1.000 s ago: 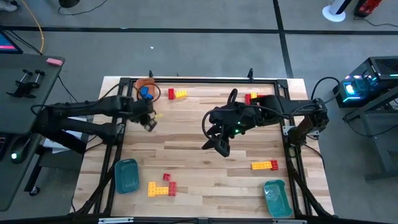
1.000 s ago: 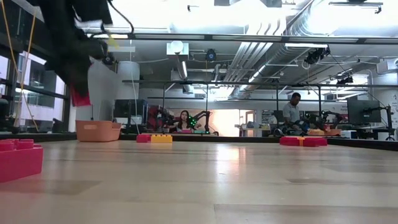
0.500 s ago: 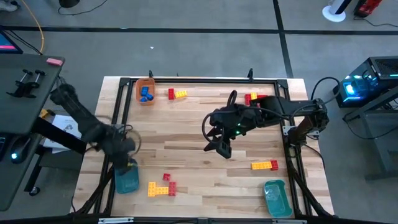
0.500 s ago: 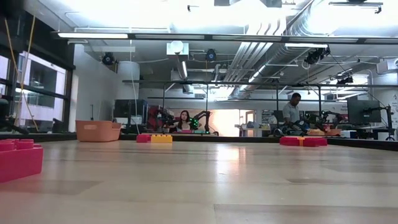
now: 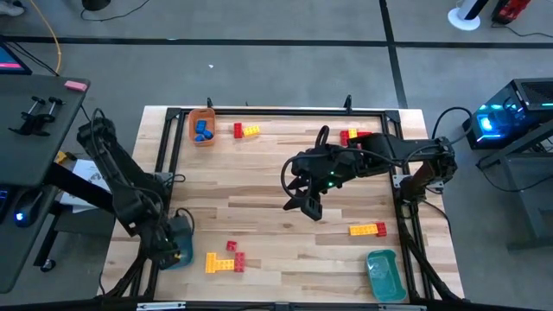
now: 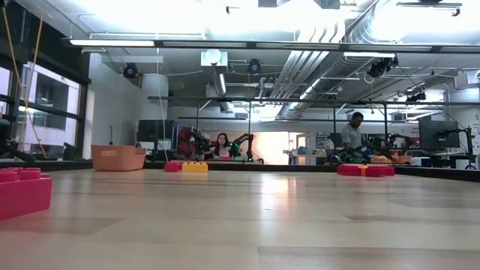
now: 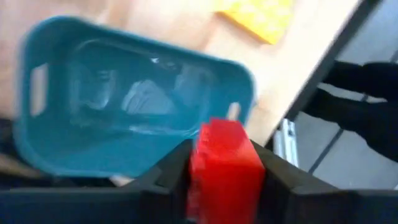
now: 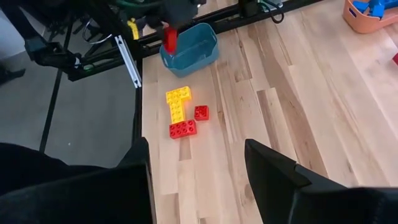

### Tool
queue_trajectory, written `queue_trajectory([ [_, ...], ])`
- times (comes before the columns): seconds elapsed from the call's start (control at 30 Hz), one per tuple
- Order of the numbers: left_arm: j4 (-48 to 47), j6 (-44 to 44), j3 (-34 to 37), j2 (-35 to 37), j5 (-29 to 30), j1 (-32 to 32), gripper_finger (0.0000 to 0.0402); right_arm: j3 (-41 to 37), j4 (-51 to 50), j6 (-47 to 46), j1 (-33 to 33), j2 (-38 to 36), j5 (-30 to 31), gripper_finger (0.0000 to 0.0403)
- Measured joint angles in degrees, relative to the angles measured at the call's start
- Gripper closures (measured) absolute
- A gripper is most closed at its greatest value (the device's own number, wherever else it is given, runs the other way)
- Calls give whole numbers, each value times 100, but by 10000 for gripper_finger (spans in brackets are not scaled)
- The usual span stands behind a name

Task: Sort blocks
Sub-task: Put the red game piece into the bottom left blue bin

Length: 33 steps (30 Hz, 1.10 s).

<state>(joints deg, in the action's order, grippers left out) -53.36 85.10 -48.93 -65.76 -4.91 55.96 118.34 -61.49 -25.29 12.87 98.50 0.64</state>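
Note:
My left gripper [image 5: 173, 248] hovers over the teal tray [image 7: 124, 106] at the table's near-left corner, opening to release a red block [image 7: 224, 163]. The right wrist view shows that gripper and block [image 8: 169, 37] just above the tray [image 8: 189, 45]. My right gripper [image 5: 306, 204] is open above the table's middle and touches nothing. Loose blocks lie flat on the table: a yellow and red cluster [image 5: 226, 258], a yellow-red row [image 5: 367, 229], a red and yellow pair [image 5: 246, 130] and another [image 5: 352, 136] near the far edge. My left gripper is releasing the red block [image 7: 221, 149] from between its two fingers, one on each side of it. The block is lifted clear, over the near rim of the teal tray. The fingers come at it from above.
An orange tray [image 5: 202, 127] with blue blocks stands at the far-left corner. A second teal tray [image 5: 383, 274] sits at the near-right corner. A black frame rail [image 5: 276, 111] runs round the table. In the low view a red block [image 6: 22, 195] is close; people are in the room behind.
My left arm has swung from beside the orange tray toward the table's near edge, carrying the red block, and now stands over the left teal tray. It left the low view on the way.

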Motion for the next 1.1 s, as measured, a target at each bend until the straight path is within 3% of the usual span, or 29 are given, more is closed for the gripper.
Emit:
queue_trajectory([
  [0.13,38,-83,0,-184,-213,0,223,0,0,-68,11,0,0,263],
  [0.33,94,-125,0,-149,-288,-2,194,0,1,-190,44,0,-34,263],
  [0.5,745,-196,0,163,674,-160,192,0,4,-506,165,1,-239,263],
  [0.63,1600,-793,-4,244,1273,-601,191,-11,22,-651,427,94,-258,263],
  [0.77,2136,-2040,-4,-140,1274,-1279,192,-295,241,-677,751,294,-262,263],
  [0.9,2551,-3945,-25,-770,1253,-1753,201,-646,278,-654,970,517,-271,263],
  [1.1,2523,-6808,-454,-1846,1266,-1906,211,-828,256,-881,1112,539,-262,263],
])
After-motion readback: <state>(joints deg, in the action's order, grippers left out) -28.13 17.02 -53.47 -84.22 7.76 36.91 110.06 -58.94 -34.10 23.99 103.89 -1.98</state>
